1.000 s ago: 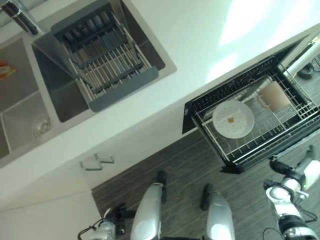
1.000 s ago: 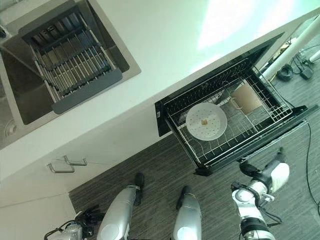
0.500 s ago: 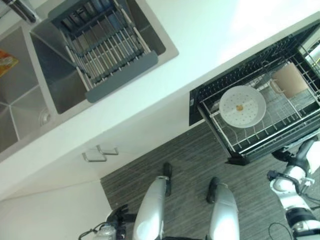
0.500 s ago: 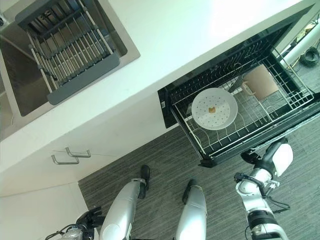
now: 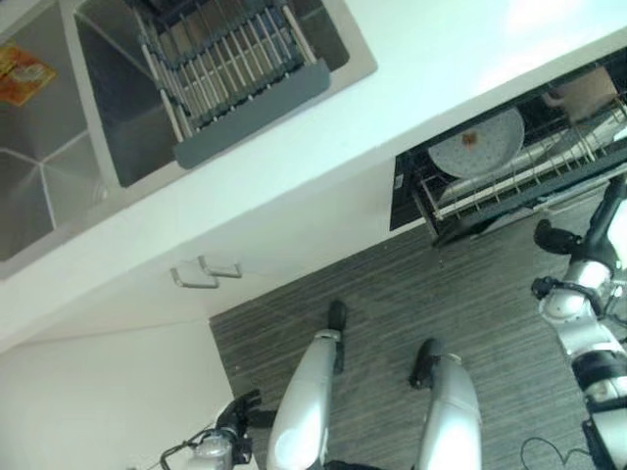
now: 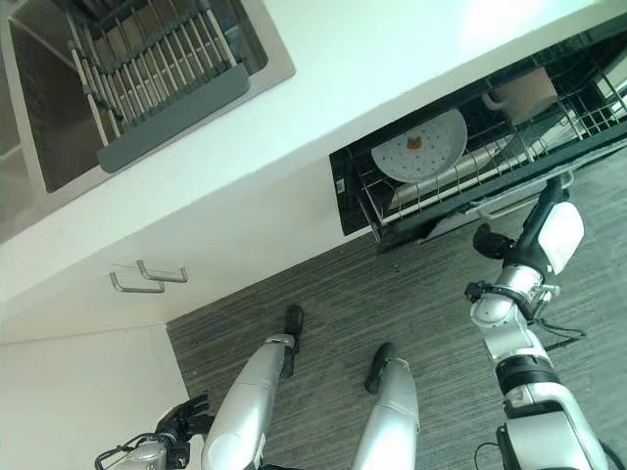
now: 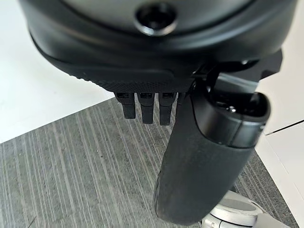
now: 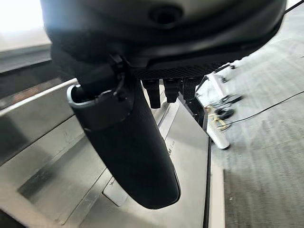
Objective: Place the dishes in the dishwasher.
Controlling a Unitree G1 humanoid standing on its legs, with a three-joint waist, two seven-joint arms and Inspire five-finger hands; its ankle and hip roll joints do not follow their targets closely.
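Two hands empty, fingers relaxed: left hand (image 7: 199, 156) low over floor, right hand (image 6: 544, 230) at dishwasher door (image 8: 142, 180). Beyond, dishwasher rack (image 6: 431, 196) holds white plate (image 6: 419, 157), beige mug (image 6: 524, 90). Farthest, sink (image 5: 59, 166) holds drying rack (image 5: 235, 69).

I am looking down at a countertop (image 5: 411, 88) running from the lower left to the upper right of the frame. The sink (image 5: 59, 166) is sitting in the upper left, with a drying rack (image 5: 230, 69) lying across its right basin. In the upper right, under the counter's edge, the dishwasher rack (image 6: 460, 191) is standing pulled out, with a plate (image 6: 419, 157) lying in it and a mug (image 6: 519, 93) just beside the plate toward the upper right. Cabinet handles (image 6: 147, 279) are showing below the counter at left. My right hand (image 6: 544, 230) is hanging just below the rack's front edge, over the floor (image 5: 392, 294); my left hand (image 6: 181, 421) is hanging in the lower left corner.
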